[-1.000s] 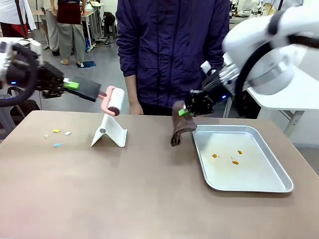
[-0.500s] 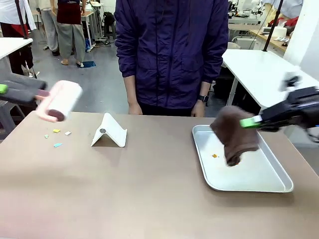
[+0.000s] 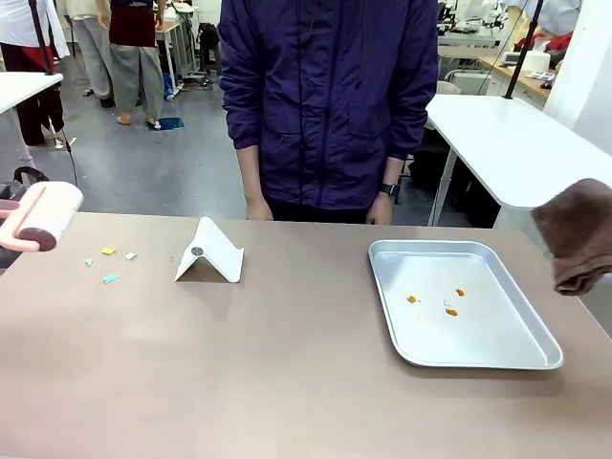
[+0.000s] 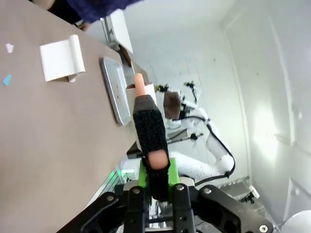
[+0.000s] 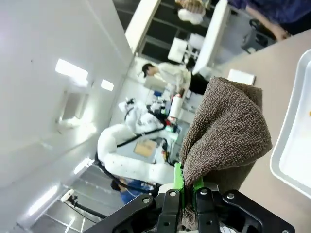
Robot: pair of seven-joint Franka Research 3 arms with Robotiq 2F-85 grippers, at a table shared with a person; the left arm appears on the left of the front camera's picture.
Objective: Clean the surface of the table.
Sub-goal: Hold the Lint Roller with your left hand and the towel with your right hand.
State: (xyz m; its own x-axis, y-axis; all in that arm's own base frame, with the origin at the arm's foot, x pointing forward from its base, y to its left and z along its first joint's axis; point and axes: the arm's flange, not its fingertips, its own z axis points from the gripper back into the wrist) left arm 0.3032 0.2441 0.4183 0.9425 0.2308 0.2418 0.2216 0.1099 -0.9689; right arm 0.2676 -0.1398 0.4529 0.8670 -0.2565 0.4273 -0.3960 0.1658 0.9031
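The left gripper (image 4: pixel 156 188) is clamping the handle of the roller (image 4: pixel 149 131), and the right gripper (image 5: pixel 187 188) is pinching a brown cloth (image 5: pixel 226 131). Both arms are now holding out past the table's ends, having swung away from the middle within the last second. The cloth, briefly over the tray (image 3: pixel 383 287), is hanging off to the right. Cleaning is not showing yet (my reading). Paper scraps (image 3: pixel 111 264) are lying on the table (image 3: pixel 287 373) left of a white stand (image 3: pixel 210 254), and orange bits (image 3: pixel 446 304) are sitting in the tray. A person (image 3: pixel 330 105) is standing at the far edge, with white tables (image 3: pixel 507 143) behind.
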